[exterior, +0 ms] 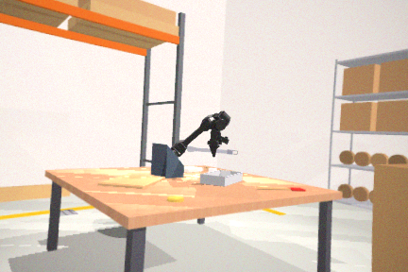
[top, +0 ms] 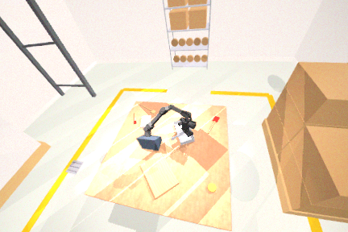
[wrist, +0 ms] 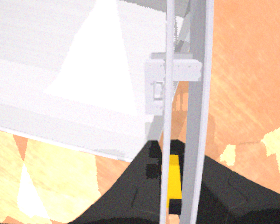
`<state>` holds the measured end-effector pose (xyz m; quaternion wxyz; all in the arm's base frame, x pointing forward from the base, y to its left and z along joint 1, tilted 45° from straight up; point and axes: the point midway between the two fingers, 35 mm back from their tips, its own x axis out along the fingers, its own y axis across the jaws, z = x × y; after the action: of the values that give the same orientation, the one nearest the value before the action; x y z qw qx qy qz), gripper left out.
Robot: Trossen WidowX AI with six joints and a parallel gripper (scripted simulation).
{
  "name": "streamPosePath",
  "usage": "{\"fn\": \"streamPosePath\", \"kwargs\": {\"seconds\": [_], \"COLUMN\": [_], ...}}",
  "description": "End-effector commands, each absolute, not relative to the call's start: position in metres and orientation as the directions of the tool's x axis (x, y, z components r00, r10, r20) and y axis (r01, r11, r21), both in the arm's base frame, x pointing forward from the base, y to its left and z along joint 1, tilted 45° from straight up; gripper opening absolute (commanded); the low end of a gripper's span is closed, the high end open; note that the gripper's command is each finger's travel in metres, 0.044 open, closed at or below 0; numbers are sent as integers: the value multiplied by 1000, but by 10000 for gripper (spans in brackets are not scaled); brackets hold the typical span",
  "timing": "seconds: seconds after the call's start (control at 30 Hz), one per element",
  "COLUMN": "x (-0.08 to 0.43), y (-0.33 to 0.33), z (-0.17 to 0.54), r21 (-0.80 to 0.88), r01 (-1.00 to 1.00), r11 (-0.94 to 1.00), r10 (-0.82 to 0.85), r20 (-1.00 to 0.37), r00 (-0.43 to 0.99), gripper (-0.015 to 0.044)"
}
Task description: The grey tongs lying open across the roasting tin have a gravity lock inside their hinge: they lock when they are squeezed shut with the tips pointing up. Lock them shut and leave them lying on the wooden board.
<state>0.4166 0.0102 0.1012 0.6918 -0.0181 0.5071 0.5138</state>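
The grey tongs [exterior: 200,150] [wrist: 193,125] are held up above the roasting tin [top: 186,142] [exterior: 221,179] [wrist: 51,107], roughly level in the exterior view. In the wrist view their two long arms run nearly parallel with a narrow gap, and a yellow part [wrist: 174,175] shows between them. My gripper [top: 188,134] [exterior: 213,154] [wrist: 161,149] points down and is shut on the tongs. Whether the hinge lock is engaged cannot be seen. The wooden board [top: 159,181] [exterior: 128,181] lies flat on the table, away from the gripper.
A yellow disc [top: 212,187] [exterior: 176,198] lies near the table's front edge. A red-ended utensil [top: 216,119] [exterior: 297,189] lies beyond the tin, and another red-ended one [top: 134,122] lies at the far left. The blue arm base [top: 149,142] [exterior: 166,161] stands beside the tin.
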Motion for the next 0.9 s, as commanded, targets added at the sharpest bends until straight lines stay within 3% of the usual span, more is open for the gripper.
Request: {"fn": "streamPosePath", "kwargs": {"seconds": [0.0, 0.87], "x": [417, 388], "y": [-9, -121], "z": [88, -17], "r21": [446, 81], "r01": [-782, -996], "r11": [436, 35], "r10": [684, 684], "r20": [-728, -728], "r00": [-34, -35], "gripper": [-150, -150]}}
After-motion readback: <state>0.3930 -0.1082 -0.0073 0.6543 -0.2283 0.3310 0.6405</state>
